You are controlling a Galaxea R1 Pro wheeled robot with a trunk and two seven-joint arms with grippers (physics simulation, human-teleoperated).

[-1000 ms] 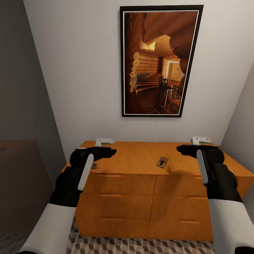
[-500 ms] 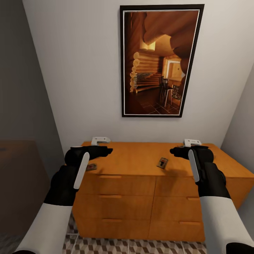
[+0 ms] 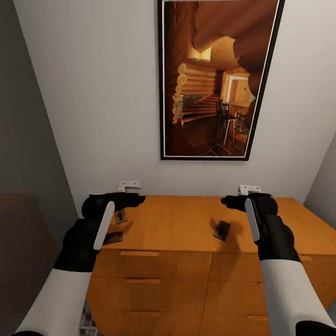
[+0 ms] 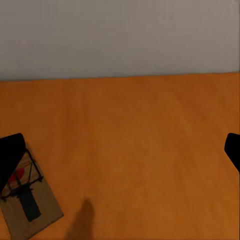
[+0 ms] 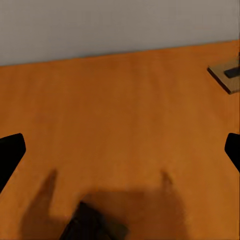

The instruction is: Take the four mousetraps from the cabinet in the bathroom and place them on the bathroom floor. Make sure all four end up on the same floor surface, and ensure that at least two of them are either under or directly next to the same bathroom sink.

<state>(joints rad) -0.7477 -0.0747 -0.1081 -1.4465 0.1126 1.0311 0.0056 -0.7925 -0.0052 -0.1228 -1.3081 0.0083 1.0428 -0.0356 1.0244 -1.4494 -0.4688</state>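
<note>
The cabinet [image 3: 177, 224] stands against the wall, its orange-brown top in front of me. Three mousetraps lie on it: one [image 3: 121, 216] just under my left gripper [image 3: 138, 199], one [image 3: 112, 238] at the front left edge beside my left forearm, and one [image 3: 222, 230] in shadow below my right gripper [image 3: 227, 201]. The left wrist view has a mousetrap [image 4: 27, 200] with a red spot close to one finger [image 4: 10, 155] of the left gripper [image 4: 120, 150]. The right gripper [image 5: 120, 150] hovers open over the top, with a mousetrap [image 5: 227, 75] further off and a dark shadowed one [image 5: 92, 225] close in.
A large framed picture [image 3: 214, 79] of a log cabin hangs on the white wall above the cabinet. Drawer fronts with bar handles [image 3: 133, 254] face me. A dark wall [image 3: 23, 140] closes in on the left. A strip of patterned floor tile [image 3: 88, 322] shows at the cabinet's foot.
The whole view has shifted: the cabinet and picture look nearer and more of the cabinet top shows. A second mousetrap has come into sight at the left. Both arms keep their raised pose.
</note>
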